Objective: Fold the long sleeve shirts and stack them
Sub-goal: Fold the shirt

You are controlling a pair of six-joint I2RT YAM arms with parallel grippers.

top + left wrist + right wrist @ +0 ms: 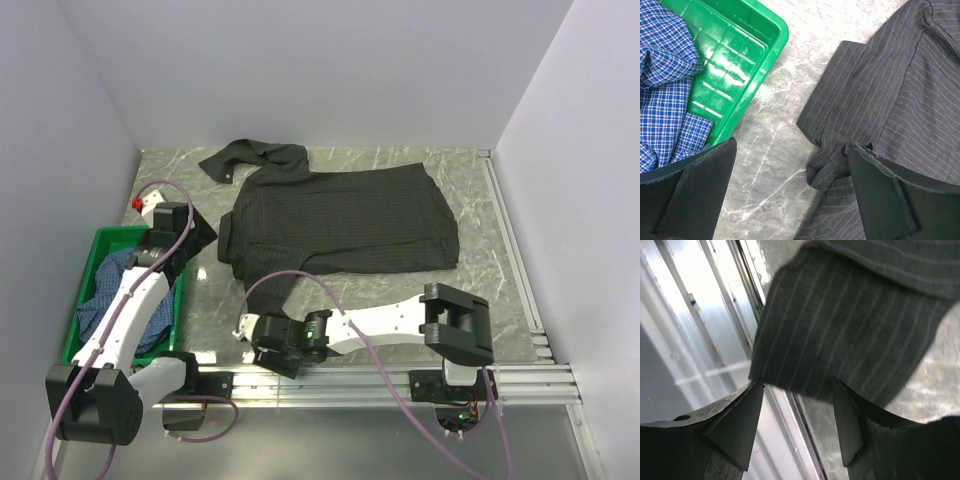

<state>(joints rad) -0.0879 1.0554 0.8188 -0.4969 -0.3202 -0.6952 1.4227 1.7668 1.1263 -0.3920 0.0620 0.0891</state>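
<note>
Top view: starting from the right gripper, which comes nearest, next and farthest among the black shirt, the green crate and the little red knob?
1. Black shirt: just beyond the right gripper, its edge at the fingertips.
2. Crate: to the left, at the table's left side.
3. Red knob: far left, past the crate's far end.

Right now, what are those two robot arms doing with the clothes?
Two robot arms are folding shirts. The black pinstriped shirt lies spread on the table. The left gripper hangs open at its edge, holding nothing. A fold of that shirt sits between the fingers of the right gripper; I cannot tell if it is pinched. The blue checked shirt lies crumpled in the green crate, not yet folded.
</note>
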